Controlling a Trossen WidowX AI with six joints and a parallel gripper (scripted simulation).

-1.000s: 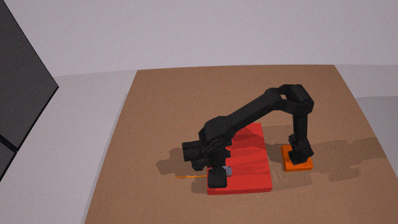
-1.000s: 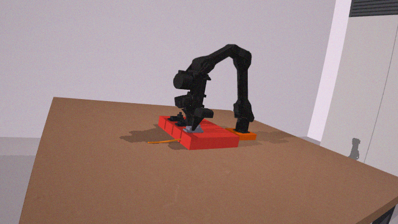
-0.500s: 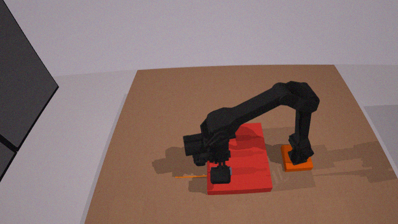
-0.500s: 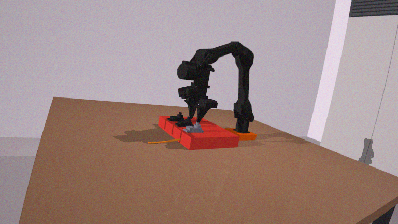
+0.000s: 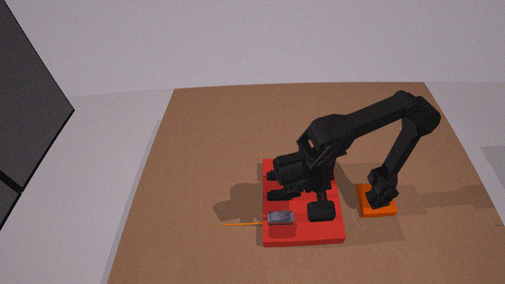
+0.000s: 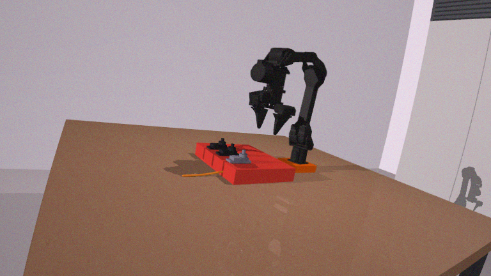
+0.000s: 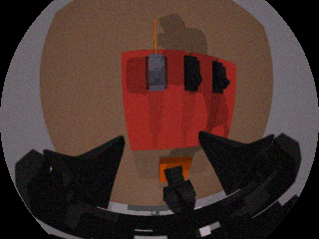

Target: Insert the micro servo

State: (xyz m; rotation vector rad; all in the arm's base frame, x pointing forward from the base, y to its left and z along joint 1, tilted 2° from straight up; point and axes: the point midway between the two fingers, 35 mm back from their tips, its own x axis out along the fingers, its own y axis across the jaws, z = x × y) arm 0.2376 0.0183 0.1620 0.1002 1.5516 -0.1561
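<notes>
The grey micro servo (image 5: pixel 280 217) (image 6: pixel 238 158) (image 7: pixel 157 74) sits in the pocket at the near end of the red deck (image 5: pixel 303 234) (image 6: pixel 264 176) (image 7: pixel 142 124). Its ears look level and flat on the deck, and its shaft points up. Its orange cable (image 5: pixel 242 224) (image 6: pixel 202 174) (image 7: pixel 156 37) runs out over the deck's side at the notch and onto the table; the part inside the notch is hidden. My gripper (image 6: pixel 267 131) (image 7: pixel 162 137) is wide open and empty, raised above the deck and clear of the servo.
Two black servos (image 6: pixel 227 151) (image 7: pixel 191 74) stand in the deck in a row beside the grey one. The arm's base stands on an orange block (image 5: pixel 379 213) (image 6: pixel 309 168) (image 7: pixel 165 164) just beyond the deck's other side.
</notes>
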